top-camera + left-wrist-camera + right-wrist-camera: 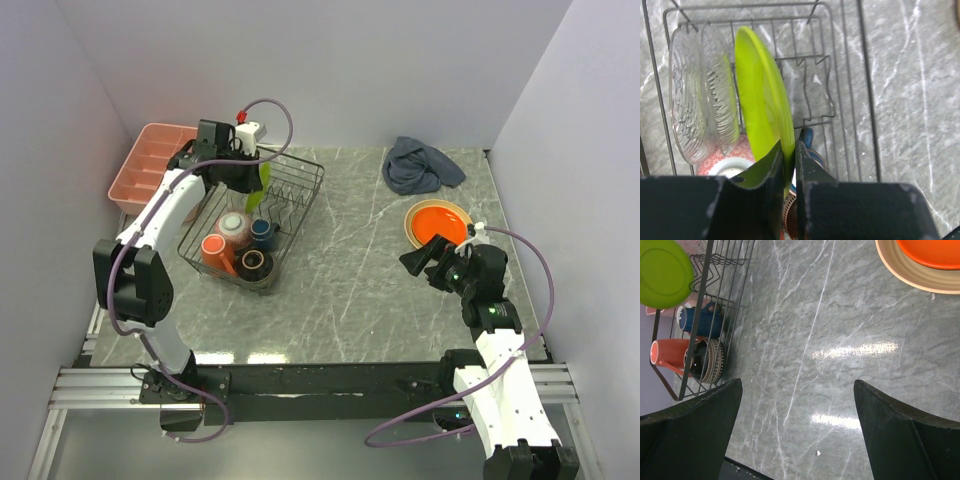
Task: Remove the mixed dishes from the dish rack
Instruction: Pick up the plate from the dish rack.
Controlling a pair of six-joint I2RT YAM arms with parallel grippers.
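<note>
1. Toward the table's left edge, the dish rack (306,196) sits with its long axis running roughly from the near edge to the far edge. A pink tray (150,165) lies just beside it at the far-left corner.
2. The left gripper (788,150) is clamped on the rim of the lime green plate (762,90). The plate stands on edge over the rack's far half. It is a thin sliver in the top view, with its faces turned toward the left and right edges of the table.
3. Left wrist view only: two clear ribbed glass dishes (690,100) stand on edge just beside the plate, with the pinkish bowl (715,156) below them.
4. Right wrist view only: this view shows the plate's full round face. At the rack's near end are the small dark blue cup (695,322), the orange mug (665,352) and the dark brown bowl (707,360) with its striped outside.
5. The right gripper (796,390) has its fingers spread wide over bare table near the right edge. The tan-yellow plate (910,277) lies flat just beyond it, carrying an orange plate (935,252). A grey cloth (420,165) lies near the far-right corner.
</note>
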